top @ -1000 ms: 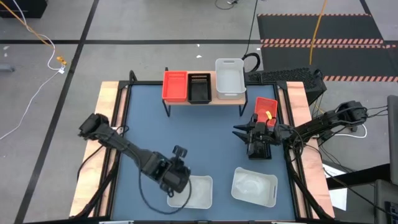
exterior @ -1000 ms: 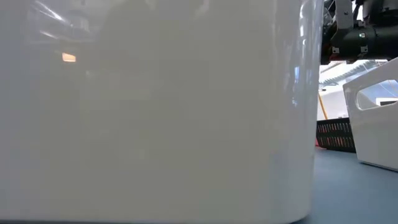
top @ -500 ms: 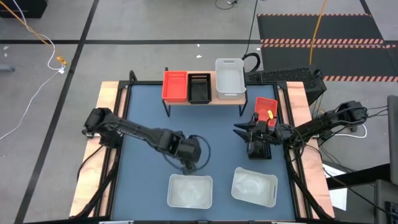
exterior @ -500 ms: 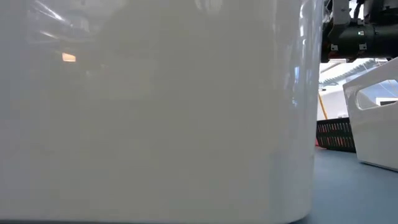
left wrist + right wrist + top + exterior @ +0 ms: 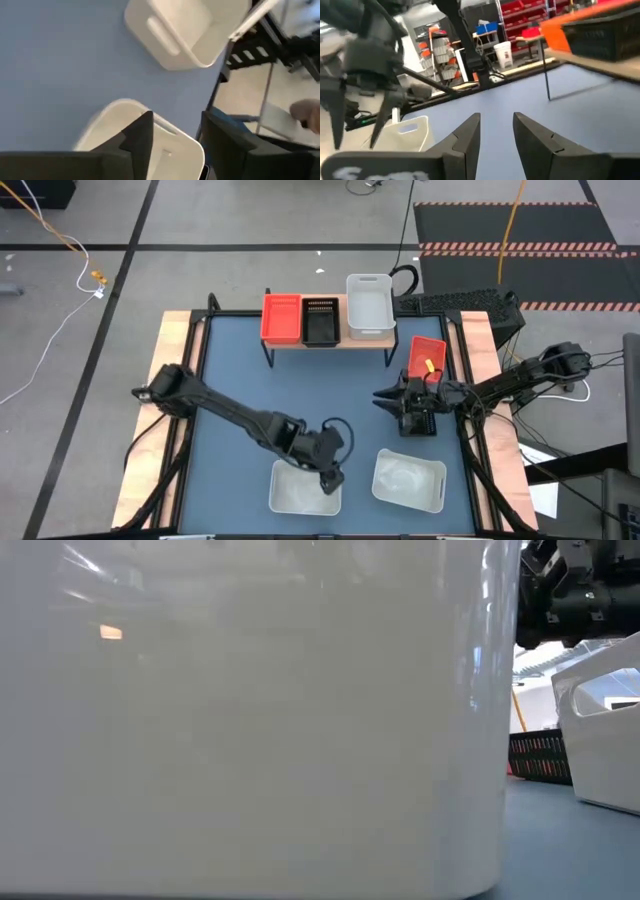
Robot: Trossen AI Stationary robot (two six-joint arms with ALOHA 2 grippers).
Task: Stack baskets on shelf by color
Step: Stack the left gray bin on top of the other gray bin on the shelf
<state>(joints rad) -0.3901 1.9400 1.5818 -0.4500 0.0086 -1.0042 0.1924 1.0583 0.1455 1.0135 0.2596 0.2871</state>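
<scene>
The shelf at the far edge bears a red basket, a black basket and a white basket. Two white baskets rest on the table near its near edge, the left one and the right one. A black basket and a red basket sit at the right. My left gripper is open over the left white basket's right end, one finger inside the end wall and one outside. My right gripper is open, raised beside the black basket.
A small yellow thing is on my right arm, above the red basket at the right. The left white basket's wall fills most of the low view. Wooden strips edge the blue table on both sides. Bare blue table lies between the shelf and the near baskets.
My left gripper has swung from the left white basket's left end, out toward the table's middle, then back down over that basket's right end. My right gripper has tipped a little in place. The baskets have stayed put.
</scene>
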